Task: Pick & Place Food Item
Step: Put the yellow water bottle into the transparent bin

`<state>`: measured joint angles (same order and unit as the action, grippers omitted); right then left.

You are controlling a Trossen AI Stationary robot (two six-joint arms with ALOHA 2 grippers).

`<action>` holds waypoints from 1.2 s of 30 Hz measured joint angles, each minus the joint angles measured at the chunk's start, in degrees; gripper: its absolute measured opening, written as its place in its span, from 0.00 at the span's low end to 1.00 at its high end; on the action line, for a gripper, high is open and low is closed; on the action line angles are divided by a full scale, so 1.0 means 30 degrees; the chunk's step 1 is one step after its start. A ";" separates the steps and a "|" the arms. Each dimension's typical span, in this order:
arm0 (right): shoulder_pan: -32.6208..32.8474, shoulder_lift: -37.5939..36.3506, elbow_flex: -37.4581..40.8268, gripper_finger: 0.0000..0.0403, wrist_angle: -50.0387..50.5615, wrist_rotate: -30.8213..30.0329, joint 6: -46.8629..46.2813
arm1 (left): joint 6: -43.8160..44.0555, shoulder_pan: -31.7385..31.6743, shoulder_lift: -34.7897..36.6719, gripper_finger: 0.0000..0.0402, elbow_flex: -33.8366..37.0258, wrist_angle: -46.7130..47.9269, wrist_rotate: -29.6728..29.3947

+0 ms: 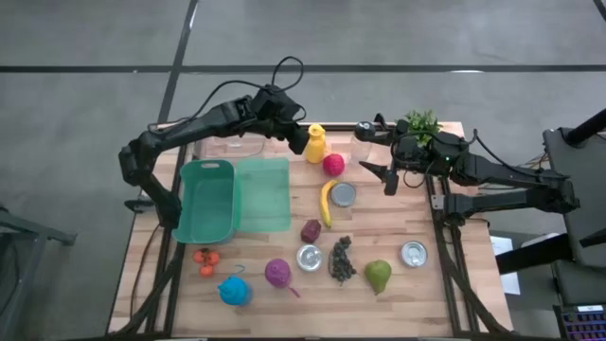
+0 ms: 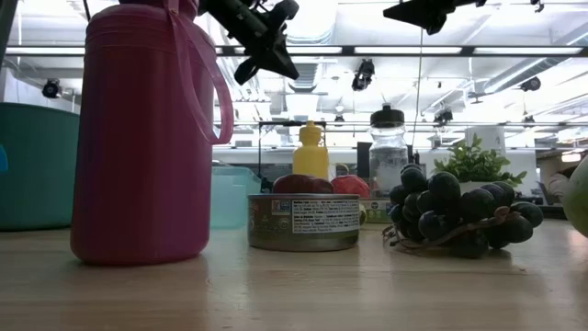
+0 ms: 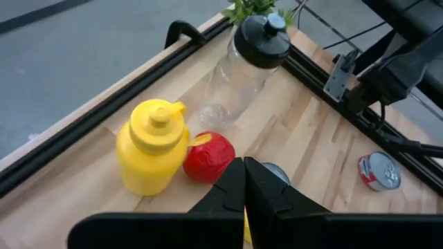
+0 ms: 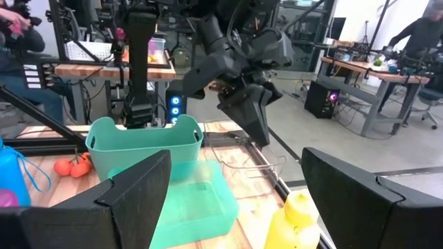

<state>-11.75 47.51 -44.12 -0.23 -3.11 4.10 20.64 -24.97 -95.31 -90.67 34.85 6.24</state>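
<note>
My left gripper (image 1: 301,135) hangs shut and holds nothing, above the table's far edge beside a yellow squeeze bottle (image 3: 151,147) and a red apple (image 3: 208,156). Its fingertips (image 3: 243,164) slant down toward them. My right gripper (image 1: 388,180) stands open and level above the table's right part, with nothing between its fingers (image 4: 131,197). A banana (image 1: 326,203), a purple fig (image 1: 311,230), grapes (image 1: 341,260), a pear (image 1: 379,276) and tomatoes (image 1: 205,258) lie on the table. A green bin (image 1: 208,199) stands at the left, a see-through green container beside it.
A clear bottle with a black cap (image 3: 249,62) and a small plant (image 1: 419,123) stand at the far edge. Three cans (image 1: 343,194) (image 1: 309,257) (image 1: 414,253) are spread over the middle and right. A blue bottle (image 1: 235,290) and a purple bottle (image 1: 277,273) stand near the front.
</note>
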 joint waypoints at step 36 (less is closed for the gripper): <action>-0.0006 0.0000 0.0000 0.80 -0.0008 -0.0007 0.0000 | -0.0944 0.0211 -0.0171 0.34 0.0335 -0.0615 -0.2725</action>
<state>-11.77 47.51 -44.12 -0.26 -3.14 4.10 17.81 -24.34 -95.82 -89.67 33.01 -1.93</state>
